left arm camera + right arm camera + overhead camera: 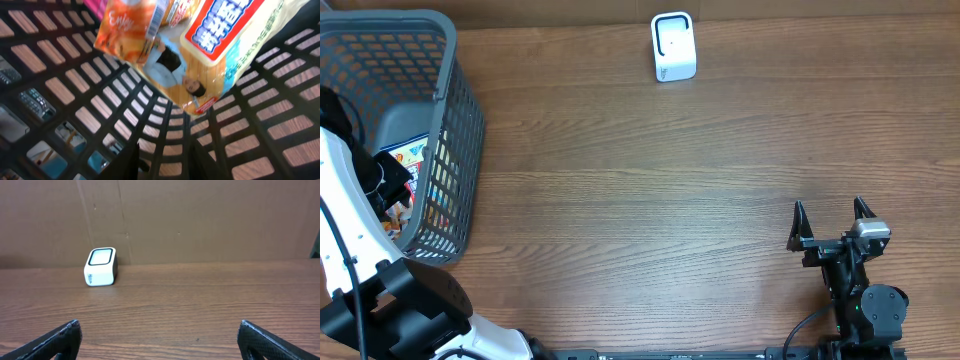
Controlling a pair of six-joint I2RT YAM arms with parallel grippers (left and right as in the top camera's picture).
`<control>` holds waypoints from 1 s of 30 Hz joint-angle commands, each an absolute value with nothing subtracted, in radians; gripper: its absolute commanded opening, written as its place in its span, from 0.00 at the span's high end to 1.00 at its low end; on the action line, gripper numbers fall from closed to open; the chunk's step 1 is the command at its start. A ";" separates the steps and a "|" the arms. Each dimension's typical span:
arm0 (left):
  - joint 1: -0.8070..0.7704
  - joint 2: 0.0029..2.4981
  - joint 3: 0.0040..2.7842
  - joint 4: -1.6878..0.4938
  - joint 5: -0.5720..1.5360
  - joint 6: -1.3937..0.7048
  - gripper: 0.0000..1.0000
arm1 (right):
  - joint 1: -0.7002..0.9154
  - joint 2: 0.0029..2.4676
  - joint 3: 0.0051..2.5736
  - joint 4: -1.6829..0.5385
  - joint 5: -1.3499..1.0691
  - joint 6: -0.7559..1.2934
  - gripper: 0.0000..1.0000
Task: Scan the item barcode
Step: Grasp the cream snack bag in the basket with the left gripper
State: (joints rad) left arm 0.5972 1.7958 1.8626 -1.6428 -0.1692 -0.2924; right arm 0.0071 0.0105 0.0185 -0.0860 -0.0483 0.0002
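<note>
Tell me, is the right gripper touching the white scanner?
Apart. The overhead view shows the open right gripper near the lower right, the white scanner at the far edge, table between them.

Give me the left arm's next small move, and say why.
Probably finish closing the left gripper, then move it toward the basket's near left corner. In the wrist view it is down inside the basket, the packet lies ahead of it, and nothing shows between its jaws. The scanner stands far across the table, so an item must come out first.
</note>
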 commanded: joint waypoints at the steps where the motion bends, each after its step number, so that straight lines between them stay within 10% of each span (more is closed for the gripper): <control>1: 0.597 1.763 1.861 -1.680 -0.172 -0.304 0.96 | 0.006 0.003 0.008 -0.080 -0.053 0.004 0.00; 30: 0.828 1.541 1.719 -1.690 -0.189 -0.502 0.96 | 0.006 0.003 0.008 -0.080 -0.053 0.004 0.00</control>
State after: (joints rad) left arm 0.8146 1.5414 1.7374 -1.6585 -0.1654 -0.4198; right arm 0.0071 0.0105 0.0185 -0.0860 -0.0483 0.0006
